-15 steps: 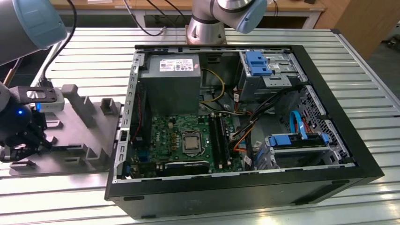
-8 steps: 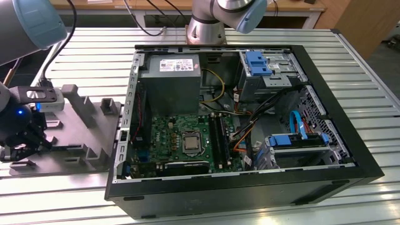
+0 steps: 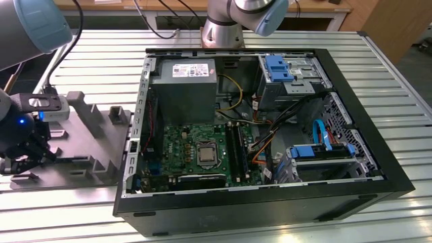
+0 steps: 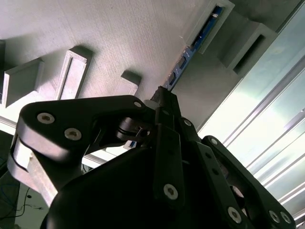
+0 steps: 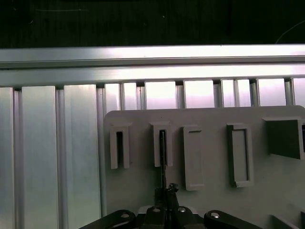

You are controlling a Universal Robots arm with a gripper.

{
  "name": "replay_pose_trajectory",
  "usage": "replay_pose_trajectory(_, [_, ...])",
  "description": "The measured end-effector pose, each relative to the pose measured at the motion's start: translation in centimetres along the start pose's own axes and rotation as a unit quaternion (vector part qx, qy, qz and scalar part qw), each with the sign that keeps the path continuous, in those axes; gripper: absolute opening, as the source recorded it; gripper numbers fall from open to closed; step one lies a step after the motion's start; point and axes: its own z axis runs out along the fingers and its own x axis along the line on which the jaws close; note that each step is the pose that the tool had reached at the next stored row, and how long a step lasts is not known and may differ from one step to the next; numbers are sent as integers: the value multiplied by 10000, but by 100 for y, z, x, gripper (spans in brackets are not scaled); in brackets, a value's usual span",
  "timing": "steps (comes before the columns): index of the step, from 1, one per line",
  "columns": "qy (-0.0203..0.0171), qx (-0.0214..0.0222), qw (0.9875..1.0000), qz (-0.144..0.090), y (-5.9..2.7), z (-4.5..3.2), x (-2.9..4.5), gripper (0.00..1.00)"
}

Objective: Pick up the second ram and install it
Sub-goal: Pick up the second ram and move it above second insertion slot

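Slats of bare aluminium make up the table [image 3: 378, 76], which runs to a wooden desk [image 3: 304, 7] and loose black cables at the back. A black case [image 3: 270, 202] lies open on it, showing a green motherboard [image 3: 196, 152] and a grey power supply [image 3: 183, 86]. On the exterior view's left of the case, just beside it, sits a grey holder [image 3: 88, 142] with raised blocks and narrow slots. The arm's base [image 3: 223, 28] stands behind the case.

The gripper [image 3: 24, 157] is down over the holder, well apart from the motherboard. In both wrist views its black fingers are drawn in close together [image 4: 164, 98] [image 5: 165, 190], clamped on the near end of the ram [image 4: 188, 53]. The ram stands on edge in one of the holder's narrow slots, its blue board and dark chips running away from the fingertips in the second wrist view. In the first wrist view it shows edge-on as a thin dark line [image 5: 162, 152] in the slot.

A white label [image 3: 191, 70] is stuck on the power supply; its print is too small to read.
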Motion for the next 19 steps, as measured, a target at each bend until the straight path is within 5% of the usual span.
replay_pose_trajectory(15, [1,2,10000,-11,-4,-15,-2,12])
replay_pose_trajectory(19, [11,-14,9999,-166,-2,-19,-1,12])
